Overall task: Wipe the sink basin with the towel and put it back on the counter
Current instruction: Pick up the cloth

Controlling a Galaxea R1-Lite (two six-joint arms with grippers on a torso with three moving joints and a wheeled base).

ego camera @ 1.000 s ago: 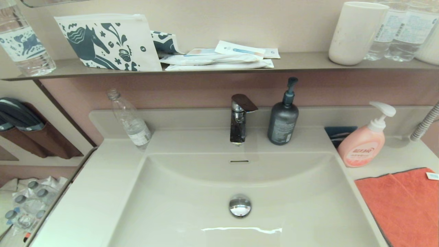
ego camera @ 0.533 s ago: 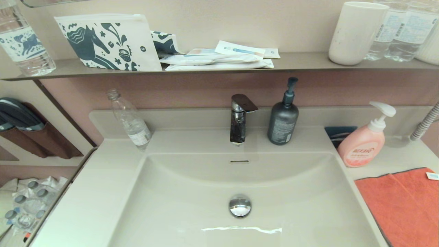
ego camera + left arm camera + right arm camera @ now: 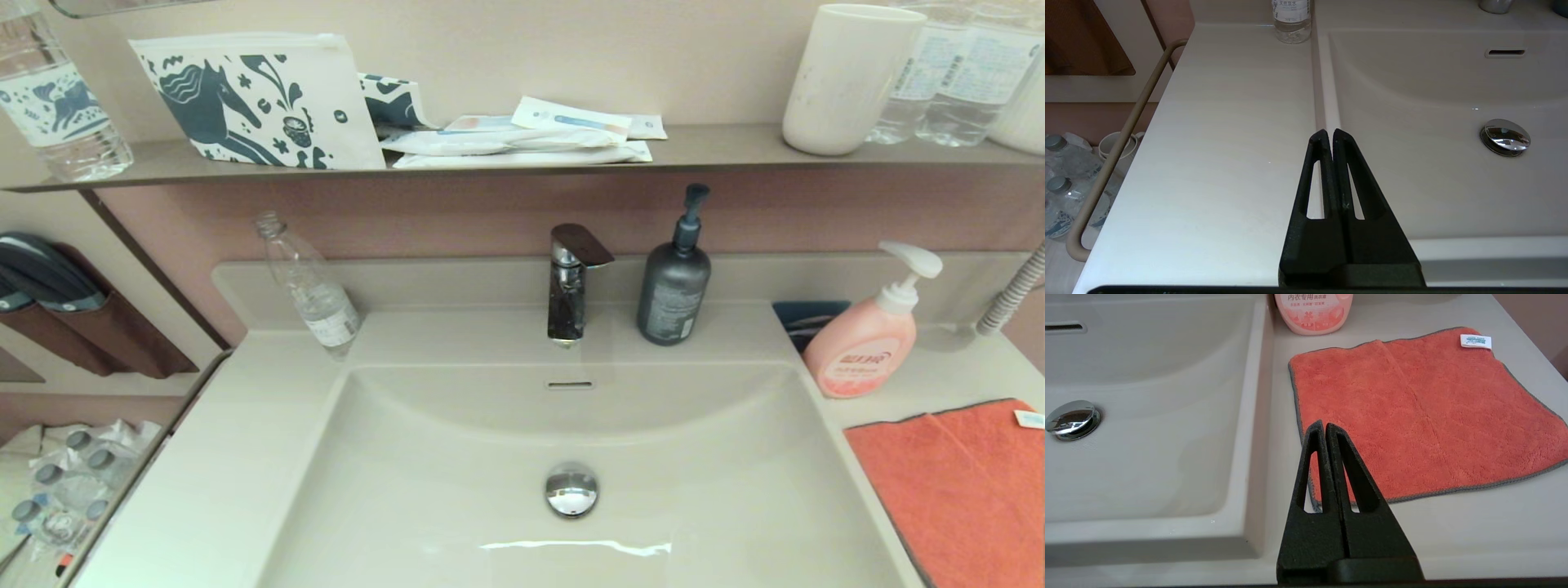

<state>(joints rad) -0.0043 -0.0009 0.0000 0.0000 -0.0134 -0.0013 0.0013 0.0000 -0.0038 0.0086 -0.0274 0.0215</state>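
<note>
A grey-brown wall shelf (image 3: 718, 151) runs across a pale beige wall (image 3: 571, 49), with a band of dusty pink wall (image 3: 457, 220) beneath it. To the left, a brown wall pocket (image 3: 106, 327) hangs on the side wall, and a curved beige rail (image 3: 1122, 139) follows the vanity's edge. A bright streak of overhead light (image 3: 571, 545) reflects off the glossy surface below.

Glossy smooth sink basin (image 3: 457, 490), mirror-bright chrome drain stopper (image 3: 571, 489), fluffy cloth towel (image 3: 1425, 416), smooth counter (image 3: 1216, 143).
</note>
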